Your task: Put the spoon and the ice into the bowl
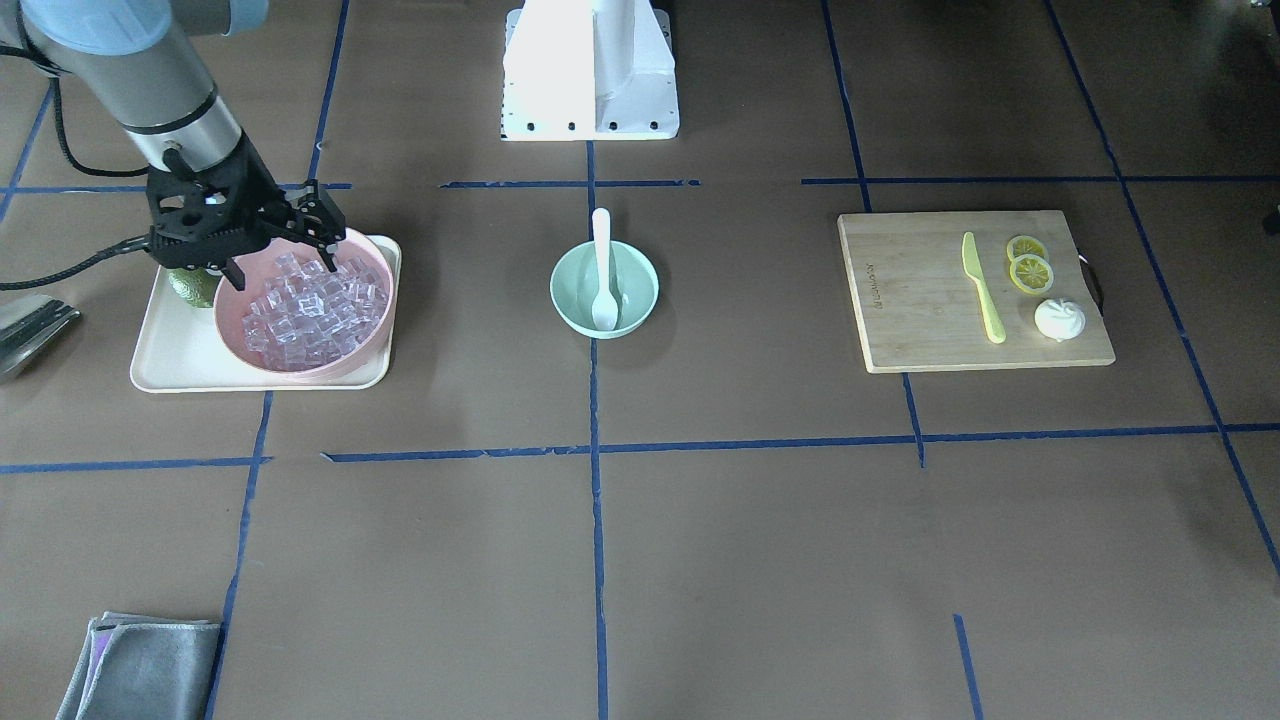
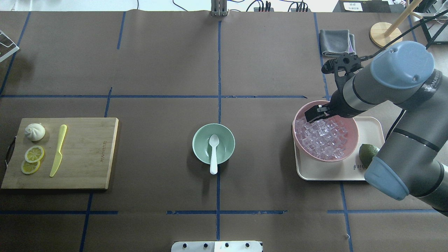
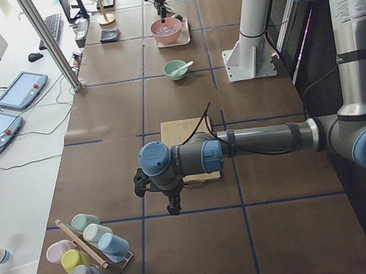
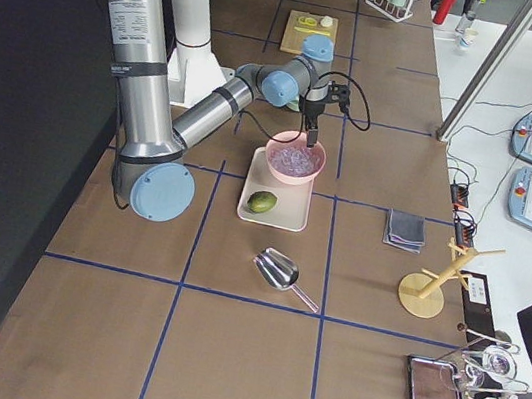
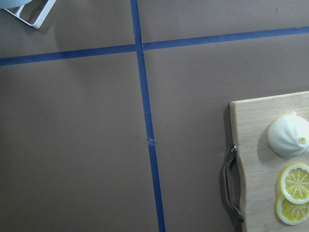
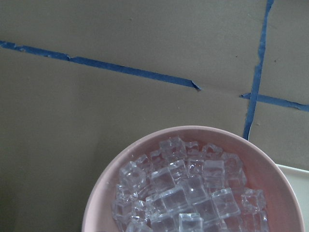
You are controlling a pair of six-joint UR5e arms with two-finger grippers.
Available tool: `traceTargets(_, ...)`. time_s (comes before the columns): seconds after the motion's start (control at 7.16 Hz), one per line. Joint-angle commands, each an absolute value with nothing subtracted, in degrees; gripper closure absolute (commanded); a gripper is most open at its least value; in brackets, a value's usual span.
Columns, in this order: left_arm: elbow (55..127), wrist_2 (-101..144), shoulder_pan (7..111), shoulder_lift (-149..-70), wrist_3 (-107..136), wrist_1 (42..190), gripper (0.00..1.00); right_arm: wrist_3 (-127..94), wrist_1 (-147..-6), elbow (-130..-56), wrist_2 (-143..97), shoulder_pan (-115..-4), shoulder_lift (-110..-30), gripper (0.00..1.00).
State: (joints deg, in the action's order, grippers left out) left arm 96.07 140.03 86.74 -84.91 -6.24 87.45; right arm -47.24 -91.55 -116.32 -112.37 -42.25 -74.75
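The white spoon lies in the mint-green bowl at the table's middle, scoop inside and handle over the rim; both also show in the overhead view, spoon and bowl. The ice is a heap of clear cubes in the pink bowl, also seen in the right wrist view. My right gripper hangs open just above the cubes at the pink bowl's edge, holding nothing. My left gripper shows only in the exterior left view, past the cutting board's end; I cannot tell whether it is open or closed.
The pink bowl and a green avocado sit on a cream tray. A wooden cutting board holds a yellow-green knife, lemon slices and a white bun. A grey cloth and a metal scoop lie near the tray.
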Motion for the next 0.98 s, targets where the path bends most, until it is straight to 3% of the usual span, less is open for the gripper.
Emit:
traceTargets(0.0,96.15,140.10,86.75,-84.90,-6.24,87.45,0.00,-47.72,-91.67,-115.14,-111.88,-41.57,-75.58,0.00)
traceTargets(0.56,96.15,143.79,86.75,-84.81,-6.33,87.54,0.00,-47.81,-83.53,-106.72,-111.88,-40.61,-75.58,0.01)
traceTargets(0.84,96.15,143.79,86.84,-84.73,-6.33,87.45,0.00,-47.90,-82.79,-108.01,-112.50,-40.52,-75.67,0.07)
